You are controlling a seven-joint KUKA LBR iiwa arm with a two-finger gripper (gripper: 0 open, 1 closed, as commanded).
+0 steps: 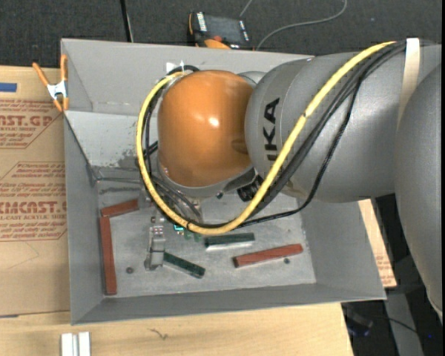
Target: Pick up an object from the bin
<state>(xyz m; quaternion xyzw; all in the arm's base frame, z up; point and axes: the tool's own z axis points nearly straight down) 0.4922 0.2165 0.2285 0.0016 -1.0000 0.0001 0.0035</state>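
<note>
Low in bin, left: gripper just beside dark green stick; whether open, cannot tell.

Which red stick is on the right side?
The red stick at the front right; the short one and long one lie together at the left.

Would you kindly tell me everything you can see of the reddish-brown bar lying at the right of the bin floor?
The reddish-brown bar is a slim, straight strip with squared ends, matt like painted wood or plastic. It lies flat on the grey floor of the bin, slanting so that its right end sits slightly higher in the view. A dark green bar lies just above its left end; nothing seems to touch it.
</note>
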